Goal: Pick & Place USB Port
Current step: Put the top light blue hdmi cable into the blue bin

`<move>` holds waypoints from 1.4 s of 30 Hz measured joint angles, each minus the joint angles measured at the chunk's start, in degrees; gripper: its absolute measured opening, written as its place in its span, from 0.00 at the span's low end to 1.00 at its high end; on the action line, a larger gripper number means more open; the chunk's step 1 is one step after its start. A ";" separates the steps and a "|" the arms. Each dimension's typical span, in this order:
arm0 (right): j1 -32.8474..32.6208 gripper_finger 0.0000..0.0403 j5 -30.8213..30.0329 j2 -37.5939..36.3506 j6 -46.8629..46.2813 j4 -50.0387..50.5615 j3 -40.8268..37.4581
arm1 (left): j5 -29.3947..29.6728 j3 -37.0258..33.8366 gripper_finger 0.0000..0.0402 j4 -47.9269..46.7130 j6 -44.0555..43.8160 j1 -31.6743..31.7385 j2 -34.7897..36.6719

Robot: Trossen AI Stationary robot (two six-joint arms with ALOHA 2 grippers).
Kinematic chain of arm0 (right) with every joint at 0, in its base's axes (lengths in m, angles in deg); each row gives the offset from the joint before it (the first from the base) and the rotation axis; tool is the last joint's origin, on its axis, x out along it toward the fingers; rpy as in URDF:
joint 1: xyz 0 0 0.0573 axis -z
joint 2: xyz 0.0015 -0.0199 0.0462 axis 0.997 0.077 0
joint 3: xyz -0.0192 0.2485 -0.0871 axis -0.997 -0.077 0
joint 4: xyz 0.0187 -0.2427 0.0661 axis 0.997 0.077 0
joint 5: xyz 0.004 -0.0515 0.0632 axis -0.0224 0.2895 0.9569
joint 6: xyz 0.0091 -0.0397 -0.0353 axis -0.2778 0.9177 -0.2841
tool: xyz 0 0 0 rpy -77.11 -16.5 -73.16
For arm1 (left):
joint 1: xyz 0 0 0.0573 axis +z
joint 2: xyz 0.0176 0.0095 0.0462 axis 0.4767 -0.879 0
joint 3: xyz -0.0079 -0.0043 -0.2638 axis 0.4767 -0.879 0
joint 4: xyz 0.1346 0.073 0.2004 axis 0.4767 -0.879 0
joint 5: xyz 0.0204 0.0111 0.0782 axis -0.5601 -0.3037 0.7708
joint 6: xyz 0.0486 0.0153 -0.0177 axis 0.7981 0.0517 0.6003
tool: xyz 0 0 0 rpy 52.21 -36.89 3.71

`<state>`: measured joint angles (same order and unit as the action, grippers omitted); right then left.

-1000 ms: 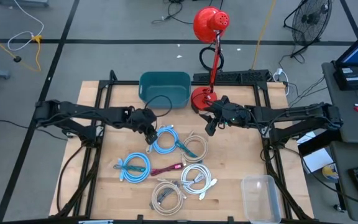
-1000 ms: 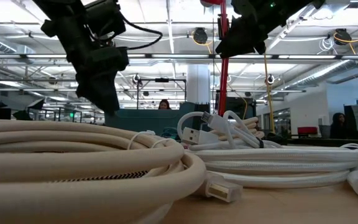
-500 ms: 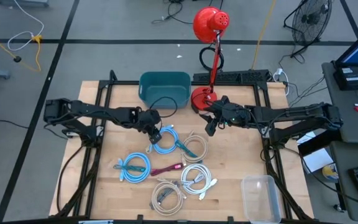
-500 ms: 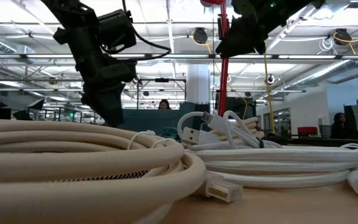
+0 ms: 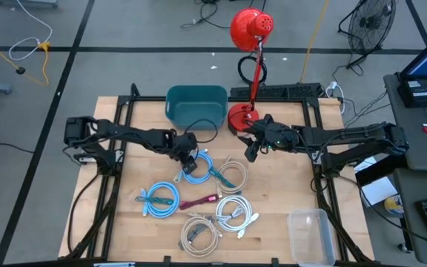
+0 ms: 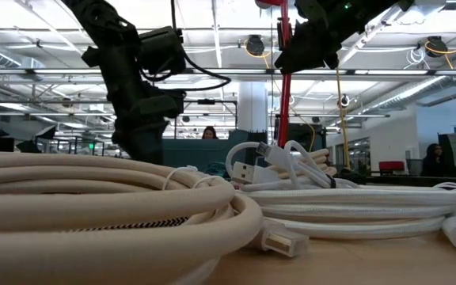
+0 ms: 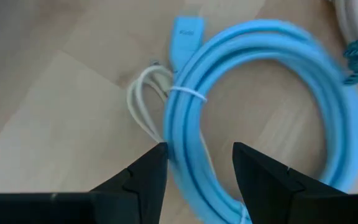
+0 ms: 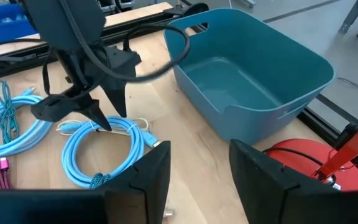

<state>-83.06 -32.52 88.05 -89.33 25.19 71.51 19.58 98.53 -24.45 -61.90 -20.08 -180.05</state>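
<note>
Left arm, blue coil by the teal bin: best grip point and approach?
Come straight down and pinch the bundled strands of the blue coil beside its white tie. The coil lies flat on the table, and the open left gripper already straddles that section.

My wooden table (image 5: 280, 193) carries coiled blue cables (image 5: 196, 166), white cables (image 5: 236, 211), a teal bin (image 5: 196, 105) (empty) and a clear container (image 5: 310, 233).

A dark claw (image 8: 101, 115) is lowered onto a coiled blue cable (image 8: 101, 149), beside a teal bin (image 8: 247, 81) on the bench (image 8: 185, 168).
</note>
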 joint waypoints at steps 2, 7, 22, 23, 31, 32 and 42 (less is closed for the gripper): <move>0.00 0.39 -0.03 0.00 0.01 -0.05 0.00 | -0.03 -0.04 0.46 -0.14 0.46 0.08 0.20; 0.00 0.39 -0.03 0.00 0.01 -0.03 0.00 | -0.33 -0.04 0.46 0.00 0.70 0.21 0.13; 0.00 0.39 -0.03 0.00 0.03 -0.03 0.00 | -0.14 -0.04 0.46 0.03 1.50 0.21 0.13; 0.00 0.39 -0.03 0.00 0.03 -0.03 0.00 | -0.11 -0.04 0.46 0.01 1.49 0.23 0.15; 0.00 0.39 -0.03 0.00 0.03 -0.03 0.00 | -0.02 -0.04 0.46 0.01 2.15 0.21 0.15; 0.00 0.39 -0.03 0.00 0.03 -0.03 0.00 | -0.04 -0.04 0.46 0.03 2.14 0.21 -0.01; 0.00 0.39 -0.05 0.00 0.01 -0.03 0.00 | -1.39 0.03 0.45 -0.31 1.99 1.91 -4.03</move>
<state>-83.06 -32.58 88.05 -89.32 25.16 71.51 18.19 98.56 -24.76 -59.91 -18.17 -184.09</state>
